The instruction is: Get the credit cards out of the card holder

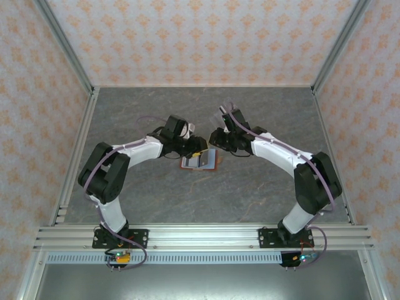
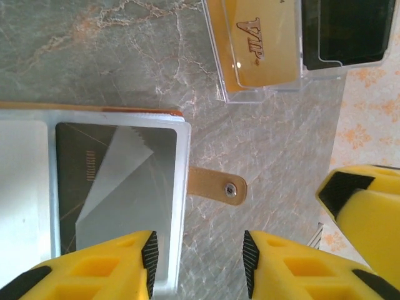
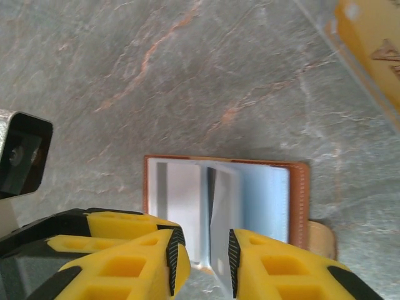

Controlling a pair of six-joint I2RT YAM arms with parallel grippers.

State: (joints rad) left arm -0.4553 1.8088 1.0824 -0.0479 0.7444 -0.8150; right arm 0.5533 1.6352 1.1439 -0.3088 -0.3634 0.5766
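Holder point(image 3: 269, 200), open on bench point(image 3: 187, 75); left tool point(image 2: 199, 253) parted over its edge, right tool point(image 3: 201, 253) parted short of a raised leaf point(image 3: 219, 206).

The worktop point(image 1: 187, 206) is grey and stone-patterned, veined with rust and pale lines. The card holder point(image 2: 119, 181) lies open and flat on it, just ahead of the left hand point(image 2: 200, 256), with one fingertip over its near edge. Its brown snap tab point(image 2: 215, 185) sticks out onto bare surface ahead of the gap between that hand's fingers. Farther ahead, apart from the holder, two clear plastic cases lie side by side. One case point(image 2: 219, 75) holds a yellow card point(image 2: 265, 37) marked VIP, and the other case point(image 2: 325, 70) holds a dark card point(image 2: 350, 25). The holder also lies just ahead of the right hand point(image 3: 203, 256).
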